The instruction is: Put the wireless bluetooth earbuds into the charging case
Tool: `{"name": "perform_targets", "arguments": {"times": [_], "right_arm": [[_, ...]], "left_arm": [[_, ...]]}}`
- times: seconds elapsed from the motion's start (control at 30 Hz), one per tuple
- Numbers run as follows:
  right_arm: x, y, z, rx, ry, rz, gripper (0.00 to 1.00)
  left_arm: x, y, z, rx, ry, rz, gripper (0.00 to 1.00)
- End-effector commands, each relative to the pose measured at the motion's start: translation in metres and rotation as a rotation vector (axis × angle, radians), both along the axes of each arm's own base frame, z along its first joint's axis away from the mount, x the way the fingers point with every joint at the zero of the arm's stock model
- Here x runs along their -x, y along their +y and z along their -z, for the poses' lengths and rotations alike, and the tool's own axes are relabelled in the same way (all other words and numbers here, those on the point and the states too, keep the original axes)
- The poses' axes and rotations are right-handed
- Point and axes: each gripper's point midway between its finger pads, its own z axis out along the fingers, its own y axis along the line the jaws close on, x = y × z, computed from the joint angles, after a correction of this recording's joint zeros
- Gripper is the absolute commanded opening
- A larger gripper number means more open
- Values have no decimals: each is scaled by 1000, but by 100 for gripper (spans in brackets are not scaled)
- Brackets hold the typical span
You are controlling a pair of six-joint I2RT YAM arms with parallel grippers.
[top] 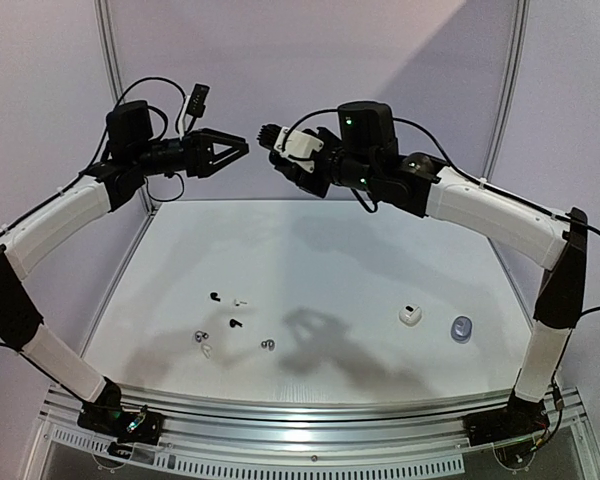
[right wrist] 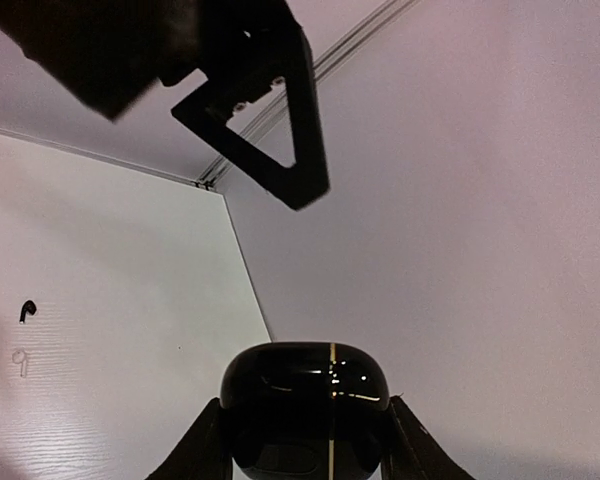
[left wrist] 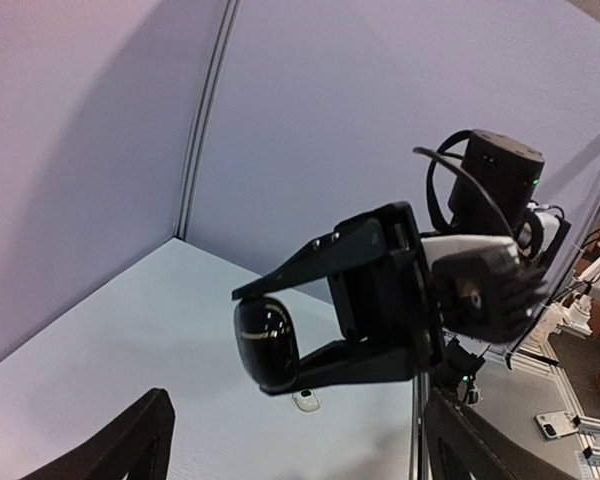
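A: Progress?
B: Basically nil. All six earbuds (top: 234,324) lie loose on the table (top: 380,250), left of centre, and none is in a case
A: Grippers?
B: The right gripper (left wrist: 260,340) is clamped on a glossy black case (right wrist: 305,385), held up in the air over the far side of the table. The left gripper (top: 240,150) is spread wide with nothing between its fingers, just beside that case and pointing at it (could be a hand-over or a lid-opening setup, can't tell which)
A: Lid?
B: Looks closed. A seam shows and no cavity is visible
A: Other cases?
B: A white case (top: 410,314) and a bluish case (top: 462,328) sit near each other on the right of the table, well apart from the buds. Too small to tell if either is open
A: What's left?
B: Everything, I'd say: open a case, pick up each bud, seat it, close
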Motion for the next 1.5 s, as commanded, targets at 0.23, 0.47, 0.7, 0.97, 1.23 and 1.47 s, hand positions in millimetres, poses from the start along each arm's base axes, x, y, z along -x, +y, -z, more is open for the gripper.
{"name": "perform_targets", "arguments": {"times": [0.23,0.47,0.7,0.97,1.23,1.47], "right_arm": [[18,28,-18,28,-83,-68,24],[13,31,-8,52,-71,-52,24],[18,40,-11,44,-83,-80,24],[15,40,-17,40,-105,-66,24],[18,42,-14,48,-95,-86,25],[17,33,-19,-5,-24,-67,87]], "left_arm": [[-18,-22,22,-75,48,-12,77],[-6,-32,14,-59,13,62,78],[-13,-35,14,-65,29,41,63],[-16,-39,32,-131,59,57,48],[-16,-40,26,-118,55,57,1],[-9,-31,19,-87,30,97,0]]}}
